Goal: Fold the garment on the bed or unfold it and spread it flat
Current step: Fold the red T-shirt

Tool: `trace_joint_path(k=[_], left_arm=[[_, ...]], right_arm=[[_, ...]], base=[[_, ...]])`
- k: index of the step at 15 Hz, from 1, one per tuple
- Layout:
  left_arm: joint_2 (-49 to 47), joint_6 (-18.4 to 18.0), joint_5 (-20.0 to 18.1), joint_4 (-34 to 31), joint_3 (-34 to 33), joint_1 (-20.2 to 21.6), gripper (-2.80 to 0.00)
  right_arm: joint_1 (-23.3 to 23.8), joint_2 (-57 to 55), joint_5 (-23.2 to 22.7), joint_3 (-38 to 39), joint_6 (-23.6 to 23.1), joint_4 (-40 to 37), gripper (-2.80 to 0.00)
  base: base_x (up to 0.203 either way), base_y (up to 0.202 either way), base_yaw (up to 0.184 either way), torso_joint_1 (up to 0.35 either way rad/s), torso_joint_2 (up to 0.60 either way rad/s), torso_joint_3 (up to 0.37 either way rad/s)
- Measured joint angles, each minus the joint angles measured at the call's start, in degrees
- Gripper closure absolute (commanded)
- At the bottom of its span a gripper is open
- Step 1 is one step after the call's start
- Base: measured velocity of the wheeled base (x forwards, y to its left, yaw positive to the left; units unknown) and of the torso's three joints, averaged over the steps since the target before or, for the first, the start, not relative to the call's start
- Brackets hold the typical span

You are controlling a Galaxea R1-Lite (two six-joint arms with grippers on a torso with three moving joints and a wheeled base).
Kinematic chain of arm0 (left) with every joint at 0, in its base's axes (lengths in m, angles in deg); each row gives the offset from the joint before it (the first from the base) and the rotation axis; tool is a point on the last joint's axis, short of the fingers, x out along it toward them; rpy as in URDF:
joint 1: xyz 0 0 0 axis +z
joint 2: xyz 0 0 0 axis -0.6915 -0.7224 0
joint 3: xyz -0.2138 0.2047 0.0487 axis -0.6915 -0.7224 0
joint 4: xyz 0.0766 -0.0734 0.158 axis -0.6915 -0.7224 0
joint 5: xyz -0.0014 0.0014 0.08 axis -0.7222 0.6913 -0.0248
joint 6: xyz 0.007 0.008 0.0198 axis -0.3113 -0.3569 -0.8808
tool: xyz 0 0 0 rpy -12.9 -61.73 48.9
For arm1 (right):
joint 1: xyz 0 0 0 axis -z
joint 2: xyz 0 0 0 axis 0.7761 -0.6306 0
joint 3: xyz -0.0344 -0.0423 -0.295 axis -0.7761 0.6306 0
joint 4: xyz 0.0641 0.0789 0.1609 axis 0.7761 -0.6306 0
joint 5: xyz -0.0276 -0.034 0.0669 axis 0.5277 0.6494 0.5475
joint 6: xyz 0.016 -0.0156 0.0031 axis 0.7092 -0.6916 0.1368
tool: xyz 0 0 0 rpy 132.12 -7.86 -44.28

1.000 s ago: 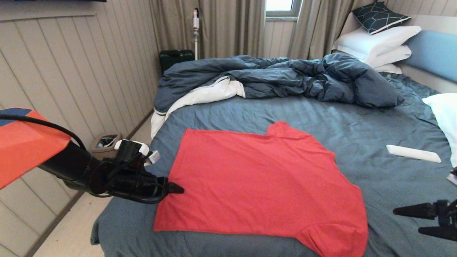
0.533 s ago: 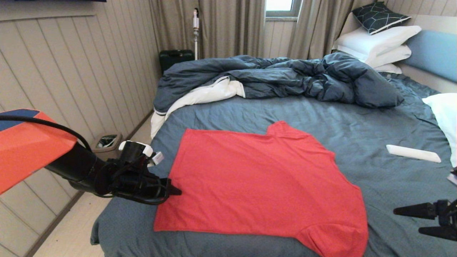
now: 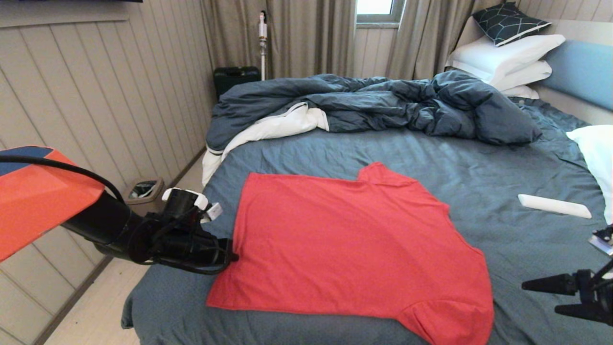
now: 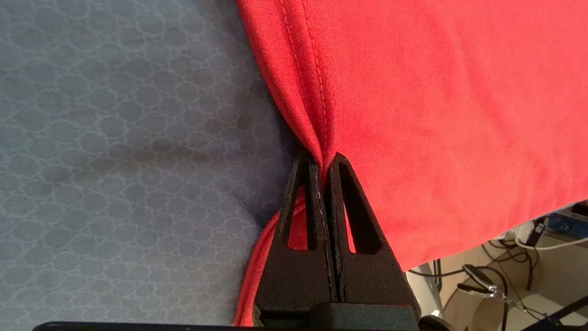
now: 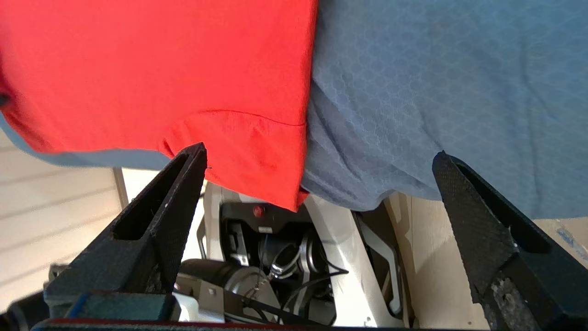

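Note:
The red T-shirt [image 3: 349,244] lies spread on the blue-grey sheet of the bed [image 3: 479,182], plain side up, its lettering hidden. One sleeve hangs over the near edge [image 5: 248,151]. My left gripper [image 3: 233,255] is shut on the shirt's stitched hem at its left side, pinching a fold of red fabric [image 4: 321,158]. My right gripper [image 3: 539,297] hovers open at the bed's near right corner, apart from the shirt [image 5: 151,69], with nothing between its fingers [image 5: 319,156].
A rumpled dark blue duvet [image 3: 383,103] with white lining covers the far side of the bed. White pillows [image 3: 507,57] are stacked at the headboard. A white flat object [image 3: 554,206] lies on the sheet at right. A bin [image 3: 141,189] stands on the floor at left.
My left gripper has closed on the hem, gathering that edge into a small fold. My right gripper has shifted a little lower and leftward.

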Motion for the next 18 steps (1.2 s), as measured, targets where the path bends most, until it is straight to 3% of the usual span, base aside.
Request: trace_joint_path(k=[7,14,18], left_arm=[[0.64,0.0,0.14,0.7,-0.5,-0.2,0.0],[1.13,0.17,0.16,1.53,-1.01,-0.59,0.0],[1.35,0.17,0.22,1.51,-1.01,-0.94,0.0]], right_arm=[[-8.02,-5.34,0.26,0.39,-0.23,1.94,-2.8],[-13.11,-7.74,0.37,-1.63,0.52,2.27,-2.8],[-14.96,-10.72,3.45,-4.22,0.6,3.09,-2.8]], base=[[0.0,0.0,0.0,0.0,0.0,0.0],[0.0,0.0,0.0,0.0,0.0,0.0],[0.0,0.0,0.0,0.0,0.0,0.0]])
